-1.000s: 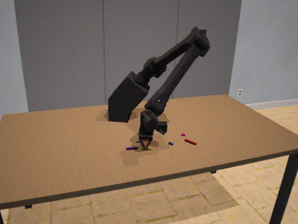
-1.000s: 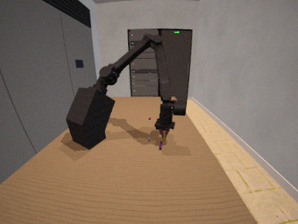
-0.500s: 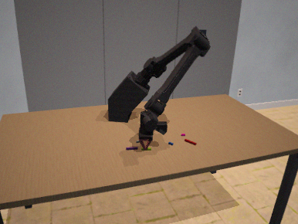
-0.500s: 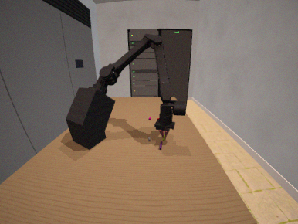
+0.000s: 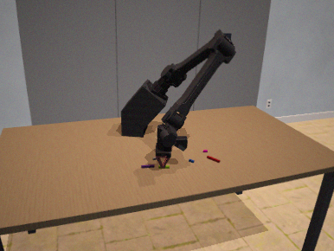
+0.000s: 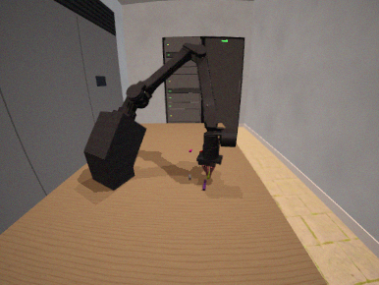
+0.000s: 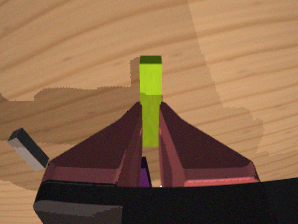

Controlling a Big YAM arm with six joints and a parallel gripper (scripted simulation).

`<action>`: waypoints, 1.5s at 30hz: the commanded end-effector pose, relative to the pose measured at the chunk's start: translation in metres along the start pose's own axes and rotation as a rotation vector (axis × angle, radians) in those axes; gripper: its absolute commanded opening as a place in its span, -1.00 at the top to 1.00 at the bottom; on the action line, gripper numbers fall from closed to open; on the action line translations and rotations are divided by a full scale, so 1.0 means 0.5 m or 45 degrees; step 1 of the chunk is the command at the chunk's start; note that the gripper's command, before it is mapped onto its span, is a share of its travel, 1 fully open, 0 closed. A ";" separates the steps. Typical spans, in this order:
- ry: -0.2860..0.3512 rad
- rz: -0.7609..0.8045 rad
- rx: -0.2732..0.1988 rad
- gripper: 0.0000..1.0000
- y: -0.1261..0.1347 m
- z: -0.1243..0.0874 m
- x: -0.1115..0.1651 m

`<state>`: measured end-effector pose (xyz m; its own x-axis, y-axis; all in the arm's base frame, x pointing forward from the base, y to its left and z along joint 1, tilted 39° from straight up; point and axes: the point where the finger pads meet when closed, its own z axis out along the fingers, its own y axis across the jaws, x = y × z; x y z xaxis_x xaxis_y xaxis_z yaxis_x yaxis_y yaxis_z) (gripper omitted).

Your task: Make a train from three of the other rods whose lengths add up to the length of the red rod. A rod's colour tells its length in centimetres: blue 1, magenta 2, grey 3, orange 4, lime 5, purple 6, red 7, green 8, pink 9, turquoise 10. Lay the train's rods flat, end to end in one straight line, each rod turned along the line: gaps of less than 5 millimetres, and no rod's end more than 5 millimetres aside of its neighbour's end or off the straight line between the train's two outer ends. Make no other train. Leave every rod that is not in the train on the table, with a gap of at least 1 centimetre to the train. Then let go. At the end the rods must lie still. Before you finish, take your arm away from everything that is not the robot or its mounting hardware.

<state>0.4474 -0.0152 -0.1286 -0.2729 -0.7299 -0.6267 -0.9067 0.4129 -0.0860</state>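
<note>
My gripper (image 7: 150, 111) is down at the table near its middle, shut on the lime rod (image 7: 150, 99), which lies flat and sticks out ahead of the fingertips. The gripper also shows in the top view (image 5: 163, 164) and the exterior view (image 6: 208, 171). The purple rod (image 5: 147, 165) lies just left of the fingers, its end showing between them in the wrist view (image 7: 144, 175). The red rod (image 5: 213, 158) lies to the right, with a blue rod (image 5: 191, 161) and a magenta rod (image 5: 205, 151) near it. A grey rod (image 7: 27, 148) lies at the left in the wrist view.
The arm's dark base block (image 5: 140, 108) stands at the back of the table behind the rods. The table's front edge (image 5: 173, 201) is some way off.
</note>
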 end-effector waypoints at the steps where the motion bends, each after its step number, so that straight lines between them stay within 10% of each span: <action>1: 0.001 0.007 0.006 0.90 -0.010 -0.005 -0.003; 20: -0.001 -0.021 0.060 0.90 -0.042 -0.225 -0.004; 33: -0.004 -0.022 -0.007 0.90 -0.007 -0.193 -0.009; 45: 0.010 0.288 0.016 0.90 0.004 -0.204 -0.134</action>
<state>0.4242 -0.0350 -0.0302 -0.3796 -0.6783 -0.6291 -0.8722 0.4891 -0.0011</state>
